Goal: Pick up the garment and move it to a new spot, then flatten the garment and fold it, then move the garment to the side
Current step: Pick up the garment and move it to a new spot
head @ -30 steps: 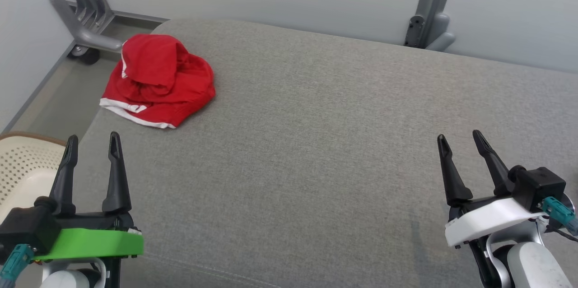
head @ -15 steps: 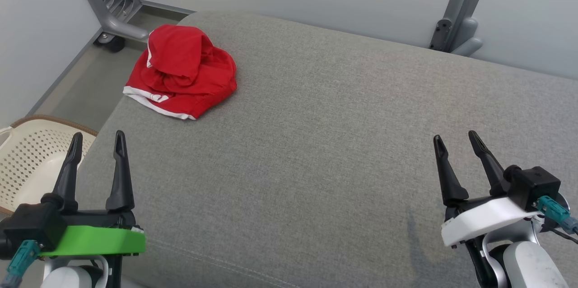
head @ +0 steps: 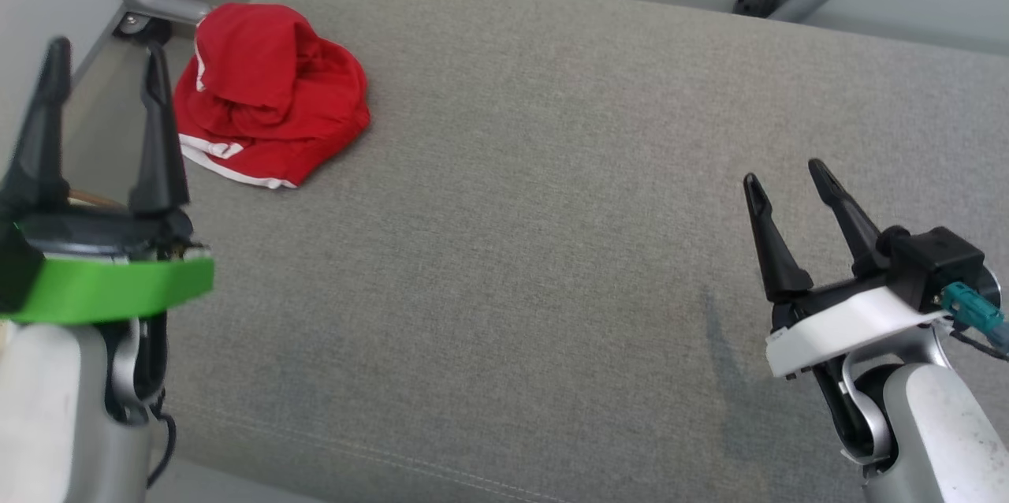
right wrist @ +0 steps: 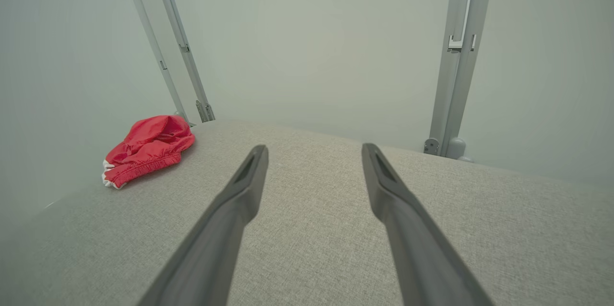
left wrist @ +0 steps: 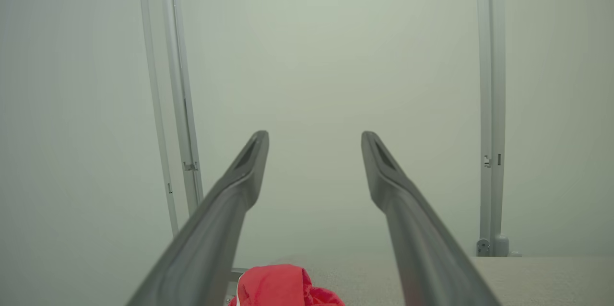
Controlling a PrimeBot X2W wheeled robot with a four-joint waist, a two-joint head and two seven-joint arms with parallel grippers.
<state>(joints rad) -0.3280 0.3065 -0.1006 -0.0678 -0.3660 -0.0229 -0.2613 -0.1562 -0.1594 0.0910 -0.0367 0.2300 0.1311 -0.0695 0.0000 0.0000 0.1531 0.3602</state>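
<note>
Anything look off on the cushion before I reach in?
Only the red garment: it lies bunched in a heap at the far left corner of the grey cushion, right at its edge. No spill or damage visible.

Grey upholstered surface (head: 552,172) before a pale wall (right wrist: 312,32) (grey metal posts (right wrist: 455,56) behind).

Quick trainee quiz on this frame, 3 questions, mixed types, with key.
1. True or false: the left gripper holds the garment.
2. Where on the cushion does the garment lie? A) far left corner B) centre C) near right edge
3. Fill in: the right gripper has its jaws ____.

Key: 1 false; 2 A; 3 open.
</note>
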